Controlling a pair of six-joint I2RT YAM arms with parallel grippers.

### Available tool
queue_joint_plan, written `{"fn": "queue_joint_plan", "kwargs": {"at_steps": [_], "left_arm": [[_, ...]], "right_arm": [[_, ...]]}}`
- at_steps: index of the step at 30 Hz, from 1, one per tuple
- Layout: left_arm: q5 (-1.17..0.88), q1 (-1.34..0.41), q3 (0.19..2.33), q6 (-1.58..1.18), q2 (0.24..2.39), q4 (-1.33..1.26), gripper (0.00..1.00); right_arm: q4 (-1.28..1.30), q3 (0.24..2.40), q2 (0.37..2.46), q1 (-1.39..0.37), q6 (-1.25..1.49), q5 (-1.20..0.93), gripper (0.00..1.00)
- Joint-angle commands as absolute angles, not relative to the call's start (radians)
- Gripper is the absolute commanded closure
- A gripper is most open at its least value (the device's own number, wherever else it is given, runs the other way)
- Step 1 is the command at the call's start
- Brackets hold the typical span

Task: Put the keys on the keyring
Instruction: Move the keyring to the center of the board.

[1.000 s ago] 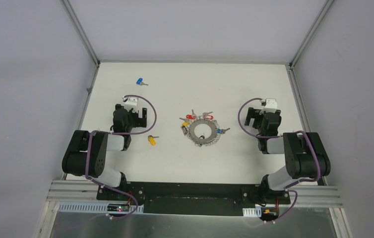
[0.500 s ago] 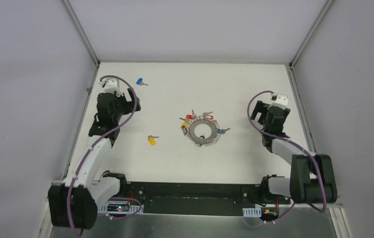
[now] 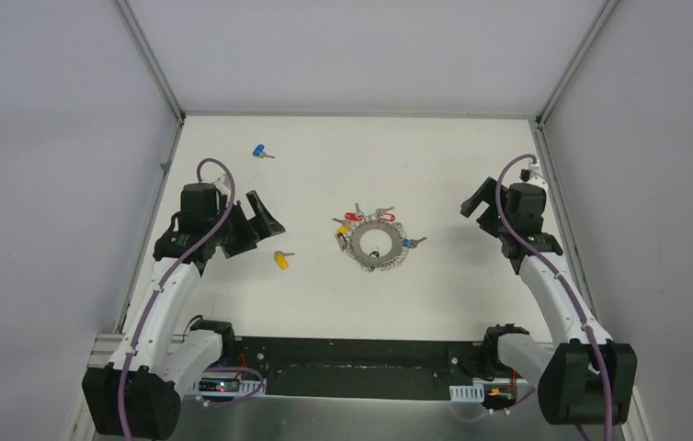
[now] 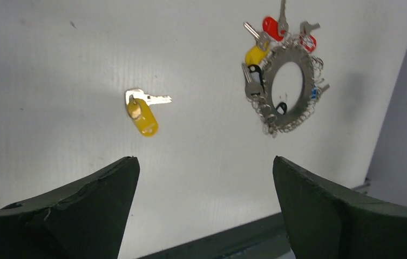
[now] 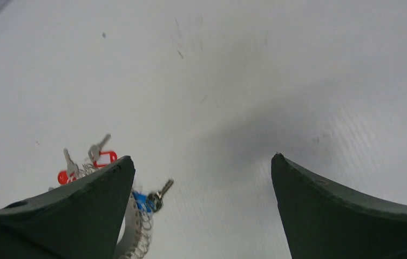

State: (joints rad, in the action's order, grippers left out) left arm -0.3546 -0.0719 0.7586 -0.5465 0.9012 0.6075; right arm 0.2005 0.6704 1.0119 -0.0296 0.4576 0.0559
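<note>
The keyring point(image 3: 375, 244), a grey metal ring fringed with small keys, lies mid-table. It also shows in the left wrist view point(image 4: 293, 54) and partly, behind the left finger, in the right wrist view point(image 5: 135, 225). A yellow-headed key point(image 3: 280, 260) lies loose to the left of it, also in the left wrist view point(image 4: 143, 117). A blue-headed key point(image 3: 258, 152) lies far back left. My left gripper point(image 3: 253, 226) is open and empty, above the table just left of the yellow key point(image 4: 204, 162). My right gripper point(image 3: 477, 199) is open and empty, right of the keyring point(image 5: 202, 157).
The white table point(image 3: 324, 303) is closed in by grey walls and metal frame posts point(image 3: 150, 60) at the back corners. Purple cables point(image 3: 499, 197) loop off both wrists. The black base rail point(image 3: 352, 354) runs along the near edge.
Both arms have unfolded from their tucked poses. The left gripper went out to the back left, then swung right toward the yellow key. The right gripper has risen toward the right edge.
</note>
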Motion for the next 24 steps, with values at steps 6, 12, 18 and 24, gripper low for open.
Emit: {"fn": "queue_joint_plan", "kwargs": {"at_steps": [6,12,18,24], "left_arm": [[-0.59,-0.075,0.688,-0.798,0.861,0.474,0.01],[-0.661,-0.106,0.591,-0.957,0.898,0.243,0.05],[-0.504,-0.306,0.584,-1.011,0.938,0.2,0.06],[-0.47,-0.384,0.573,-1.045,0.979,0.161,0.07]], "right_arm": [[0.433,0.736,1.113,-0.025,0.574,-0.252,0.0],[0.348,0.755,1.198,-0.086,0.527,-0.496,0.0],[0.415,0.922,1.339,-0.34,0.465,-0.375,0.02],[0.546,1.151,1.541,-0.599,0.354,-0.15,0.05]]}}
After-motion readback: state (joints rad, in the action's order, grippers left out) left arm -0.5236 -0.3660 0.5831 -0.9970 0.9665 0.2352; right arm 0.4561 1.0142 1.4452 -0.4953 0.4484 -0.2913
